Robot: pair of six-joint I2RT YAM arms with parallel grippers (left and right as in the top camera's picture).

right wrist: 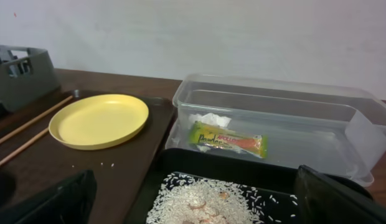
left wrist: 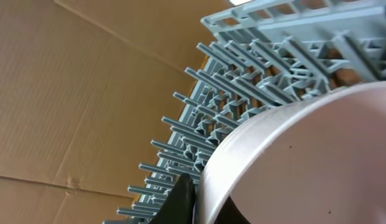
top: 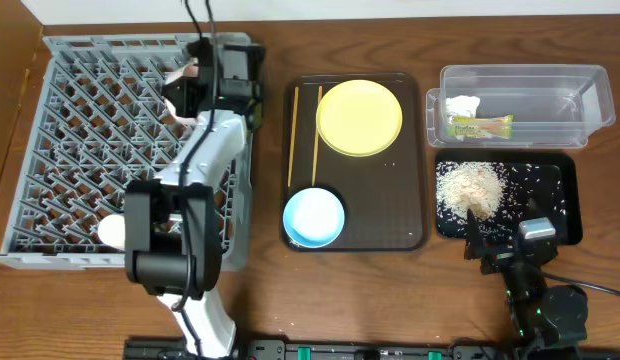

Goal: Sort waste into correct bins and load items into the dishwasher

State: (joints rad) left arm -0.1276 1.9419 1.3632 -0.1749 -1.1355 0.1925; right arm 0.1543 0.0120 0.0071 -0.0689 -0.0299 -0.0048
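My left gripper [top: 187, 92] is shut on the rim of the white bowl [left wrist: 305, 155] and holds it on edge over the far right part of the grey dish rack [top: 80, 130], whose pegs [left wrist: 243, 81] show just behind it. My right gripper [top: 500, 240] is open and empty at the near edge of the black tray [top: 550, 185], which holds the rice heap [top: 470, 187]. The clear tub [top: 520, 70] holds the tissue [top: 462, 105] and the green-yellow wrapper [top: 480, 127]. The yellow plate [top: 359, 117], blue bowl [top: 313, 216] and chopsticks [top: 293, 135] lie on the brown tray.
The brown serving tray [top: 410, 160] sits between the rack and the two bins. Loose rice grains are scattered on the black tray [right wrist: 180, 158] and on the brown tray beside the plate [right wrist: 98, 119]. Cardboard lies left of the rack. A white wall is behind the tub [right wrist: 274, 93].
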